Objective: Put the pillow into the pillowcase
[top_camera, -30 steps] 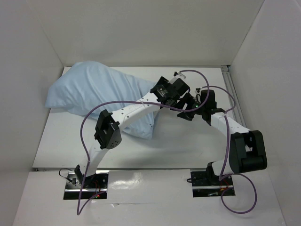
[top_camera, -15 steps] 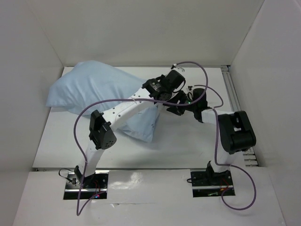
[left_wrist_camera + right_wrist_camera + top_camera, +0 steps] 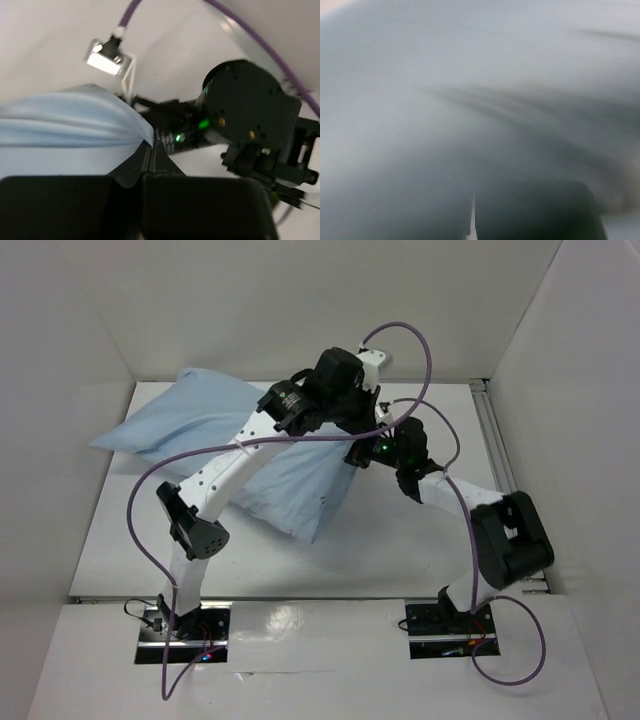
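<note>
The light blue pillowcase point(image 3: 200, 430) lies plump across the back left of the table, its right end lifted. The pillow is hidden; no white cushion shows. My left gripper point(image 3: 352, 422) is raised over that right end, and in the left wrist view it point(image 3: 151, 146) is shut on a gathered edge of the pillowcase point(image 3: 70, 125). My right gripper point(image 3: 366, 452) sits just below it at the same end. Blurred blue-grey pillowcase cloth point(image 3: 470, 80) fills the right wrist view, and the right gripper point(image 3: 473, 212) is shut, its jaws pressed into the fabric.
White walls close in the table at the back and both sides. A metal rail point(image 3: 497, 445) runs along the right edge. Purple cables point(image 3: 150, 490) loop off both arms. The right arm's black wrist point(image 3: 245, 105) hangs close beside my left fingers.
Both grippers have gone from open to shut on the pillowcase's right end. The left arm has risen and moved toward the back wall, pulling that end up; the right arm followed leftward.
</note>
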Robot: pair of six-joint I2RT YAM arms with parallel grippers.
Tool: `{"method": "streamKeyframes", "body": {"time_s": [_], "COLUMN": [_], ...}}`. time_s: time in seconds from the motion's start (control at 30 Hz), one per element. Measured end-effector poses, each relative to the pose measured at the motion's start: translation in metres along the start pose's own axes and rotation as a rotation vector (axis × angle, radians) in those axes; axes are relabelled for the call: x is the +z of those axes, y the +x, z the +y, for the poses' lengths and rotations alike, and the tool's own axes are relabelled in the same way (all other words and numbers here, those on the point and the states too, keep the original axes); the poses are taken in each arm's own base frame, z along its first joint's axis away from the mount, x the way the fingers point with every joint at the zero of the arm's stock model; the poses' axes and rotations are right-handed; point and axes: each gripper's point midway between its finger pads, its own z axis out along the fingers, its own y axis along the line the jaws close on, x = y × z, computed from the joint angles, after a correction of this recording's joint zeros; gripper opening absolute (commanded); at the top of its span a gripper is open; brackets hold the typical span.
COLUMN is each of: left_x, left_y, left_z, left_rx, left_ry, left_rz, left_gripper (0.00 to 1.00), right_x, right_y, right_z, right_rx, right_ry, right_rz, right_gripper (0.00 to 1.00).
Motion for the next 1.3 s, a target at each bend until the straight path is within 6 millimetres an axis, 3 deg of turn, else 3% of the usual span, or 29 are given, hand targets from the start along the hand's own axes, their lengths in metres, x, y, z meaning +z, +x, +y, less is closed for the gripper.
{"method": "streamKeyframes", "body": {"time_s": [0.1,0.17,0.2,0.3,0.37,0.47,0.53,0.63,0.67,0.7,0.77,0.83,0.93,0.97,1.0,1.1,1.2,1.23,1.27,1.3], "left_x": [-0.022,-0.037,-0.043,-0.056,-0.057,-0.049,-0.041,-0.033,-0.033,-0.032,-0.031,-0.029,-0.025,-0.023,-0.023,-0.026,-0.039,-0.045,-0.051,-0.056], "left_y": [-0.016,-0.022,-0.023,-0.027,-0.016,0.002,0.005,0.005,0.001,-0.003,-0.013,-0.019,-0.023,-0.024,-0.026,-0.031,-0.036,-0.039,-0.039,-0.037], "left_z": [-0.031,-0.046,-0.042,-0.038,-0.037,-0.039,-0.04,-0.039,-0.037,-0.034,-0.025,-0.015,-0.007,-0.006,-0.007,-0.011,-0.01,-0.006,0.002,0.016], "left_rx": [-0.032,-0.051,-0.058,-0.102,-0.124,-0.157,-0.175,-0.208,-0.224,-0.233,-0.259,-0.28,-0.304,-0.307,-0.294,-0.276,-0.248,-0.236,-0.241,-0.263], "left_ry": [0.161,0.235,0.227,0.248,0.251,0.266,0.279,0.299,0.303,0.306,0.302,0.297,0.315,0.327,0.338,0.367,0.36,0.346,0.324,0.287], "left_rz": [-0.037,-0.047,-0.047,-0.064,-0.038,0.003,0.003,-0.002,-0.01,-0.022,-0.053,-0.07,-0.071,-0.067,-0.064,-0.048,-0.045,-0.057,-0.065,-0.066], "left_gripper": [0.0,0.0,0.0,0.0,0.0,0.0,0.0,0.0,0.0,0.0,0.0,0.0,0.64,0.94,1.0,1.0,1.0,0.95,0.73,0.63], "right_x": [-0.002,0.012,0.019,0.039,0.045,0.038,0.032,0.023,0.019,0.015,0.003,-0.015,-0.05,-0.062,-0.074,-0.111,-0.139,-0.146,-0.15,-0.152], "right_y": [0.007,0.013,0.012,0.007,0.007,0.006,0.002,-0.005,-0.009,-0.01,-0.013,-0.015,-0.021,-0.022,-0.025,-0.028,-0.024,-0.022,-0.017,-0.011], "right_z": [0.051,0.064,0.064,0.03,-0.002,-0.032,-0.041,-0.05,-0.051,-0.05,-0.048,-0.045,-0.032,-0.026,-0.022,-0.016,-0.026,-0.031,-0.036,-0.04], "right_rx": [-0.114,-0.148,-0.158,-0.127,-0.088,-0.05,-0.036,-0.02,-0.018,-0.013,-0.027,-0.038,-0.075,-0.092,-0.111,-0.157,-0.163,-0.16,-0.154,-0.147], "right_ry": [-0.067,-0.096,-0.106,-0.043,0.028,0.091,0.11,0.133,0.139,0.145,0.162,0.199,0.257,0.274,0.289,0.357,0.448,0.477,0.504,0.52], "right_rz": [-0.037,-0.026,-0.027,-0.043,-0.049,-0.064,-0.077,-0.093,-0.099,-0.101,-0.113,-0.134,-0.174,-0.193,-0.213,-0.271,-0.293,-0.289,-0.274,-0.253], "right_gripper": [0.0,0.0,0.0,0.0,0.0,0.0,0.02,0.3,0.54,0.63,0.77,0.83,0.86,0.87,0.88,0.9,0.91,0.93,0.94,0.94]}}
